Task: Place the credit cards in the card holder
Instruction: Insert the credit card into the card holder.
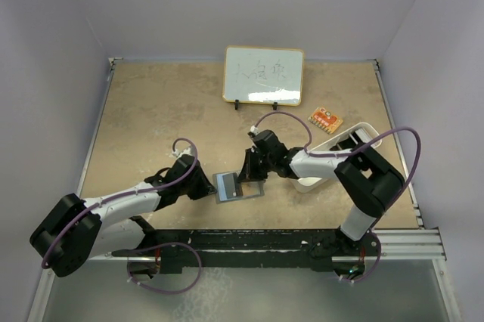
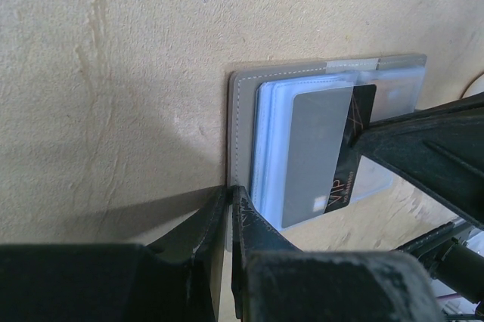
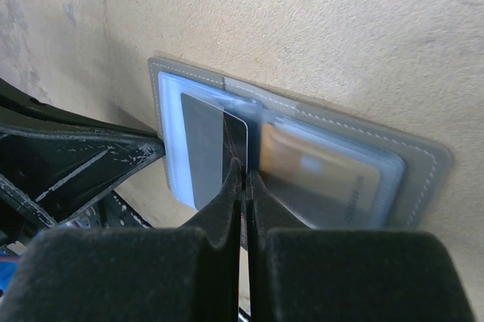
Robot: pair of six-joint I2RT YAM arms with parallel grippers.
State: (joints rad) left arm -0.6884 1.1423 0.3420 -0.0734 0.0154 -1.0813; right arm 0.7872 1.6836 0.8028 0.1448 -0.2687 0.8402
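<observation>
Card pinched by right hand, partly over wallet; wallet edge clamped by left hand. Jamming risked if entered skewed.

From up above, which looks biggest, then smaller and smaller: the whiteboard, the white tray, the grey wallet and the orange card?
1. whiteboard
2. white tray, partly hidden, so less sure
3. grey wallet, lying open
4. orange card, the smallest

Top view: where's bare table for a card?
Bare: far left, from whiteboard to the table edge. Crowded: near centre, left gripper and right gripper with dark card at the card holder; right side, white tray, orange card.
</observation>
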